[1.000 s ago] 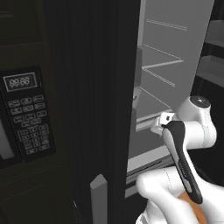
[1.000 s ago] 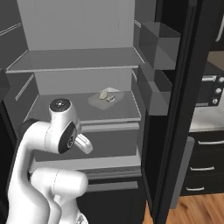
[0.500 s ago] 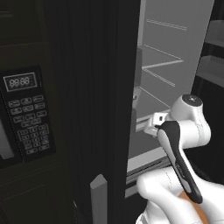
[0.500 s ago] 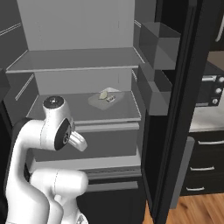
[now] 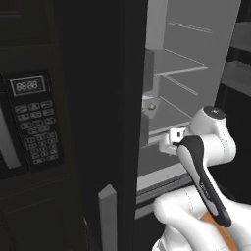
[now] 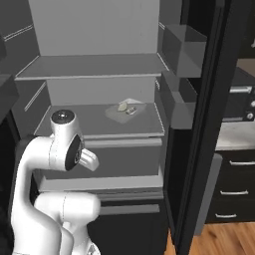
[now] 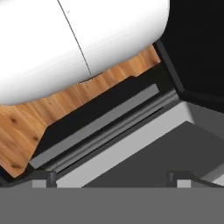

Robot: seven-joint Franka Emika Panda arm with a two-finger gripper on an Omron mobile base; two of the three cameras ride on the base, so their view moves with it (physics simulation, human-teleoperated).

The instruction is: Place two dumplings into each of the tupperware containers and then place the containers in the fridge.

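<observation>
The fridge [image 6: 89, 64] stands open, its black doors [image 6: 199, 124] swung out to the left and right. On its middle shelf lies one pale tupperware container [image 6: 124, 112] without a lid, holding two dumplings [image 6: 122, 106] side by side. My arm is folded up in front of the lower shelves, well short of the container. My gripper [image 7: 111, 180] is open, fingertips [image 7: 43, 177] wide apart and nothing between them. It points down at the fridge's grey bottom sill [image 7: 131, 131] and the wooden floor. From the left, the fridge interior [image 5: 186, 63] shows past its open left door.
A black microwave [image 5: 32, 122] with a keypad sits left of the fridge. Door bins [image 6: 179, 47] jut from the open right door at shelf height. A counter with dark drawers [image 6: 234, 189] stands to the right. Wooden floor [image 7: 26, 127] lies below.
The folded arm has drawn slightly to the left in both base views. The container and its dumplings stay where they were, and the gripper stays open.
</observation>
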